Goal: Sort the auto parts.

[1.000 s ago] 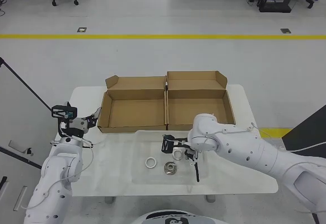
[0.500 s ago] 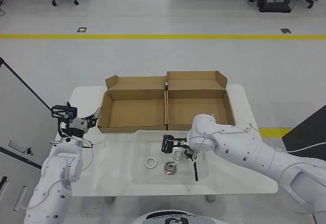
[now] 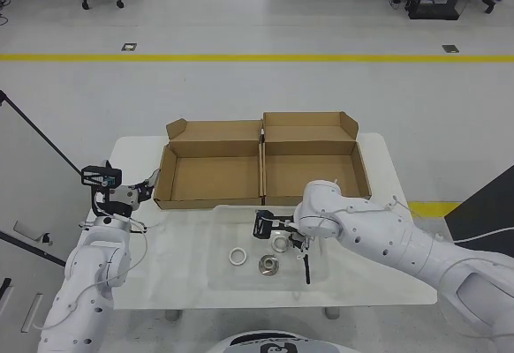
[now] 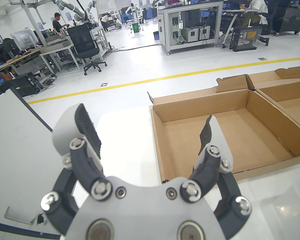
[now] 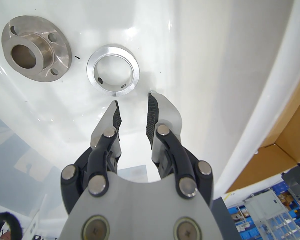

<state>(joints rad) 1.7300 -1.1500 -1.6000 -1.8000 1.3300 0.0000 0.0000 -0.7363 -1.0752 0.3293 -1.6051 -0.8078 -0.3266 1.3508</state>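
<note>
— Where was the silver ring [image 5: 112, 89]?
— In the white tray [image 5: 215, 51], beside a steel flange [image 5: 57, 53] (shiny, with bolt holes). The right gripper [image 5: 132, 97], its fingers narrowly apart, stood just beside the ring.

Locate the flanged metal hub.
In the top view the flanged hub lies in the white tray, between the white ring and the silver collar, near the right gripper.

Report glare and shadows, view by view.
Right wrist view: bright glare streaks on the glossy white tray beyond the silver ring, which casts a faint shadow near the open right claw. Left wrist view: the cardboard box is lightly shaded inside its walls. Top view: even overhead light, no hard shadows on the table.
</note>
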